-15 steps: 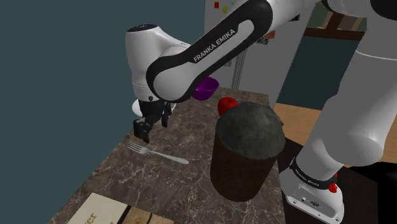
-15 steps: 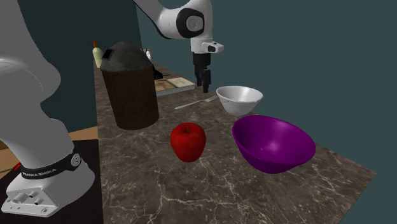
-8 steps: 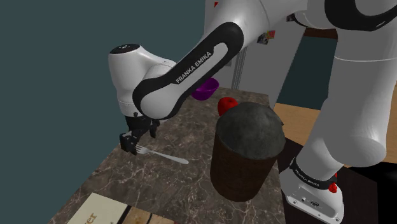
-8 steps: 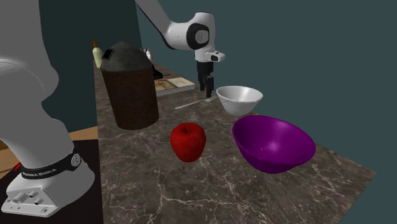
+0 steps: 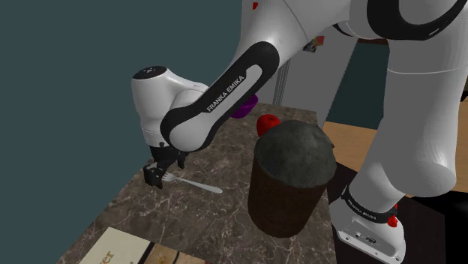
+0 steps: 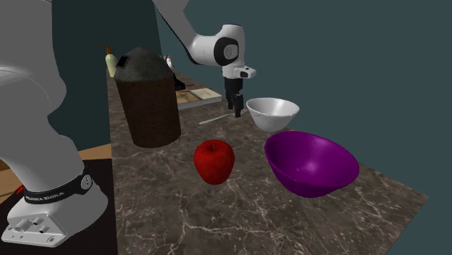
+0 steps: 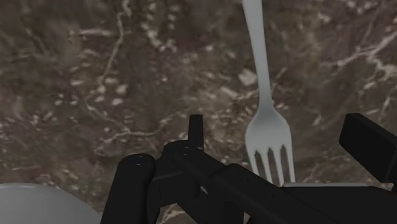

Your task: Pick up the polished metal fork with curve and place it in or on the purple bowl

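On veined marble — slim tined fork

Your marble counter carries a fork, a white bowl, a purple bowl, a red apple and a dark pot

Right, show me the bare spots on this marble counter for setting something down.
Widest bare patch: the near stretch of marble counter, in front of the red apple and purple bowl. A narrower strip lies between the dark brown canister and the apple. Crowded: around the black gripper, silver fork and white bowl.
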`<state>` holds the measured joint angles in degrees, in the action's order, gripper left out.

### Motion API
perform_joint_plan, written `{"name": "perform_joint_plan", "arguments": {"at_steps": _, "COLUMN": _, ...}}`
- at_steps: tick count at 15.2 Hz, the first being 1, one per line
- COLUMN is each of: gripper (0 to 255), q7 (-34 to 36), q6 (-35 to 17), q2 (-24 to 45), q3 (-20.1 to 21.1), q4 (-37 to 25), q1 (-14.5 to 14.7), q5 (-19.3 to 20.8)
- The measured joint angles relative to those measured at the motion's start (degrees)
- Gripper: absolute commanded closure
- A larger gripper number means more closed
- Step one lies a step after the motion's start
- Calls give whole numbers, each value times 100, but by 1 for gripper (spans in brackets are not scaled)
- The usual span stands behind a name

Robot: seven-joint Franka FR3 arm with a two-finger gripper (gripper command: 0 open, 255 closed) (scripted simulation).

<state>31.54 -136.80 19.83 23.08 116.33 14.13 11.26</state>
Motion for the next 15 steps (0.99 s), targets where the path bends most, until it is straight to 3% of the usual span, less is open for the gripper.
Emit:
{"name": "perform_joint_plan", "arguments": {"at_steps": 3, "gripper": 0, "q7": 2, "q6": -5, "q2": 3, "q3": -1, "q4": 1, "q1": 1, "q5": 3}}
{"name": "perform_joint_plan", "arguments": {"at_steps": 4, "gripper": 255, "q7": 2, "q6": -5, "q2": 3, "q3": -1, "q4": 1, "q1": 1, "q5": 3}}
{"name": "perform_joint_plan", "arguments": {"at_steps": 15, "gripper": 255, "q7": 2, "q6": 24, "q2": -31, "q3": 2, "q4": -13, "q1": -3, "q5": -9}}
